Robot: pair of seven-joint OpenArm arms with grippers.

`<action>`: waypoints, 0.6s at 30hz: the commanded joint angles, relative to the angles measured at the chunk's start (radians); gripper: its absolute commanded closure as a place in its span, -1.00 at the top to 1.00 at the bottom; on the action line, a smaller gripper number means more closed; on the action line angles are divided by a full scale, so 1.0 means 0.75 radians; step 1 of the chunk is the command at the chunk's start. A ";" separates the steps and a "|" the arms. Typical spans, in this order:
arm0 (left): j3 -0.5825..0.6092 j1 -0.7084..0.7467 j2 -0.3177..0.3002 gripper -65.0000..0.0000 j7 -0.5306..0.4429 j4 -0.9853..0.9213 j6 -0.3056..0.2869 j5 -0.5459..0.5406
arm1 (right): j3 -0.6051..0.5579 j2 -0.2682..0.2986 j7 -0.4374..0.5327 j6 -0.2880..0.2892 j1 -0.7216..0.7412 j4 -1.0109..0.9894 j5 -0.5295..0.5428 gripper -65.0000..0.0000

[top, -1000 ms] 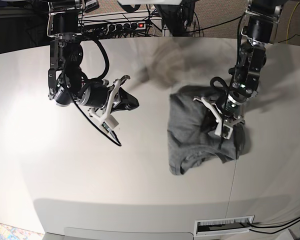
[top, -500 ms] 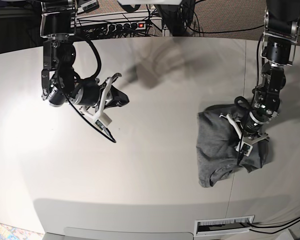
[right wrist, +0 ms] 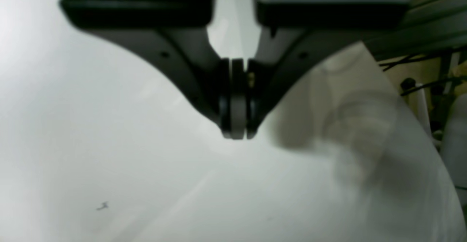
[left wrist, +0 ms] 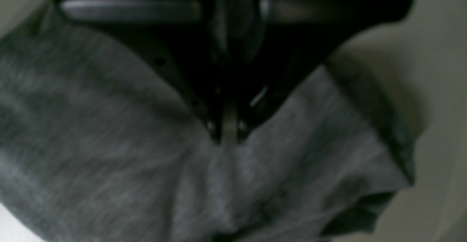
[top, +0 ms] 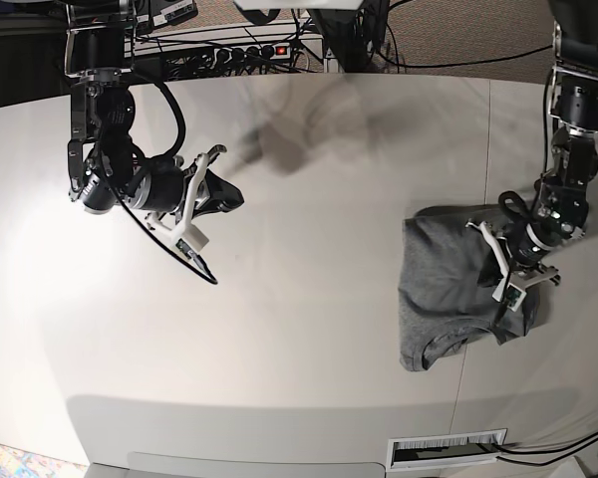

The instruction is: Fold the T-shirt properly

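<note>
Tabletop [top: 309,329], pale grey and smooth, spans the base view. At its left we see the right claw [top: 231,196] hanging with jaws pressed together, nothing between them. A black power strip [top: 229,52] lies beyond the far edge. At the right, the crumpled heather-grey cotton T-shirt [top: 448,284] runs lengthwise from far to near, and the left claw [top: 506,284] is clamped on its right-hand fabric.

No legible text anywhere (wrist views likely too blurred).
</note>
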 commanded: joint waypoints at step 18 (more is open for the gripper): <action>-0.079 0.499 -0.189 -1.00 0.437 0.992 0.369 -0.101 | 0.453 0.112 -0.056 0.006 -0.315 0.299 0.169 -1.00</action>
